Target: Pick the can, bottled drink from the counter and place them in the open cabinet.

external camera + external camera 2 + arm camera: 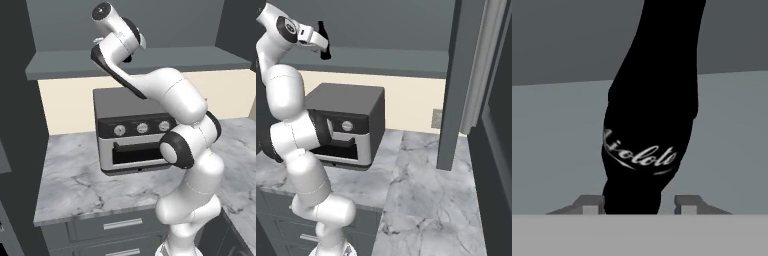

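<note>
Black glass of the bottled drink (649, 125) was seen close up in the hand view, between the two small finger tips (589, 204) of the gripper (639, 205). A slight gap was visible on the right side between bottle and tip, while the left tip appeared to sit against the bottle's base. Whether the bottle was gripped or already let go could not be told. A faint white script band was seen around the lower body. Behind the bottle, the flat grey shelf of the open cabinet (557, 150) and its darker back wall were shown.

In the left base view, the arm was raised high, its hand reaching onto the open cabinet (60, 65) shelf above a toaster oven (131, 131). The gripper itself was hidden behind the wrist. The toaster oven was seen standing on a marble countertop (75, 185) over grey drawers (122, 224).

In the right base view, the gripper (324, 46) was seen at the upper left, with the bottled drink (324, 40) upright at its tips, on or just above the cabinet shelf (406, 62). The tall cabinet door (456, 85) with its long silver handle (478, 65) was seen standing open to the right.
</note>
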